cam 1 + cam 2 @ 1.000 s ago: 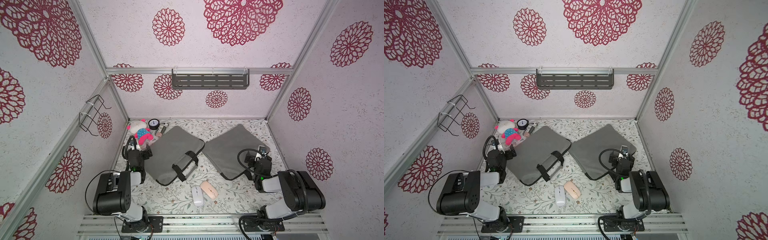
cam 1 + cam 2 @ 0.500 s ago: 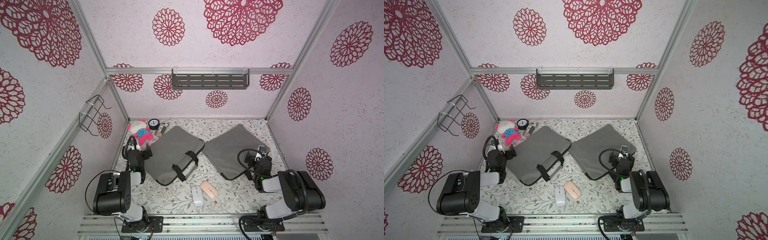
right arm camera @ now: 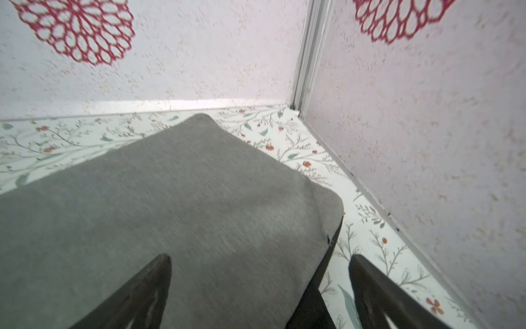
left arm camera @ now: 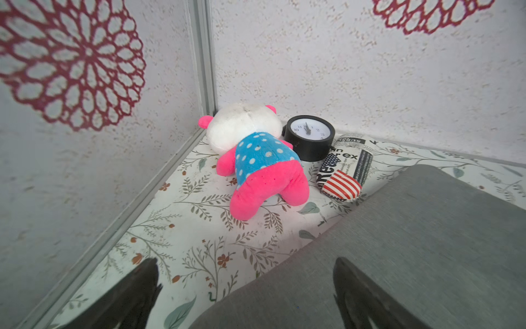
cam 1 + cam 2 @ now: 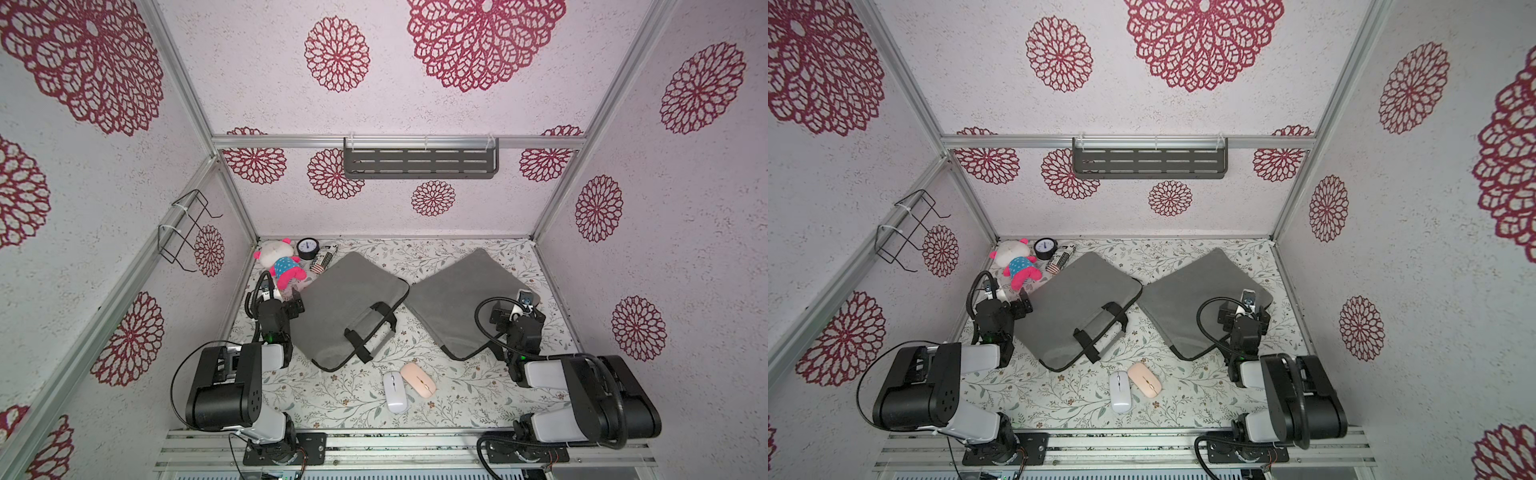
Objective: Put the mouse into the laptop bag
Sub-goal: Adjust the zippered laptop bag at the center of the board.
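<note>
Two mice lie side by side near the front of the floral table in both top views: a white mouse (image 5: 395, 391) (image 5: 1120, 391) and a peach mouse (image 5: 417, 379) (image 5: 1144, 379). A grey laptop bag with black handles (image 5: 349, 303) (image 4: 412, 242) lies left of centre. A second grey bag (image 5: 461, 303) (image 3: 185, 205) lies to its right. My left gripper (image 5: 286, 300) (image 4: 246, 267) hovers open over the handled bag's left corner. My right gripper (image 5: 517, 309) (image 3: 260, 260) hovers open over the second bag's right corner. Neither holds anything, and both are far from the mice.
A pink and blue plush toy (image 5: 280, 262) (image 4: 256, 159), a small black clock (image 5: 307, 248) (image 4: 310, 136) and a newsprint pouch (image 5: 323, 258) (image 4: 344, 168) crowd the back left corner. A grey shelf (image 5: 419, 160) hangs on the back wall, a wire rack (image 5: 187, 226) on the left wall.
</note>
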### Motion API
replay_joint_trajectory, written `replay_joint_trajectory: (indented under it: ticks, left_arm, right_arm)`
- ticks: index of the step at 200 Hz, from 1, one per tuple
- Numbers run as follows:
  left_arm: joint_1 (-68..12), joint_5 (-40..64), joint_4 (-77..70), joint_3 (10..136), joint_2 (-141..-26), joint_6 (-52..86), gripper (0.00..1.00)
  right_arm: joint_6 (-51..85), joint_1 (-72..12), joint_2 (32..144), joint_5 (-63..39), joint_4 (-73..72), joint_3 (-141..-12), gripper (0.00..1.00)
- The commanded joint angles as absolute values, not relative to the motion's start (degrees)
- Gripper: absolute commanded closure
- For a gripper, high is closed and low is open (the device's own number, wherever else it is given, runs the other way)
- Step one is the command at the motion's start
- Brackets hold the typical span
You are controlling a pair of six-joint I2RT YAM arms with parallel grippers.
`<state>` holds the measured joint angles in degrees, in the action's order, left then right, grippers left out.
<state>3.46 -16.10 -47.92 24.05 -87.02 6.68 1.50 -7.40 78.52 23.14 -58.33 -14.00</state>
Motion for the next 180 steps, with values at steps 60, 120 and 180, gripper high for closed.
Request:
replay_joint_trajectory:
  ticks: [60,120,180]
  left_arm:
    - [-11.72,-24.65,12.79,51.08,-72.14,23.20,0.02]
    - [-5.78,-12.30,-3.70,26.09,-46.49,40.19,0.02]
    - [-0.22,-8.71,9.49,21.01,-39.81,58.96,0.02]
  right_arm:
    - [24.14,-10.28,75.37,1.34,-21.83,-36.21,0.01]
    - [28.47,-15.78,75.46,-7.64,-36.12,-31.74,0.01]
    - [23.82,-27.02,99.49,-5.81,-23.67,-58.44,0.04]
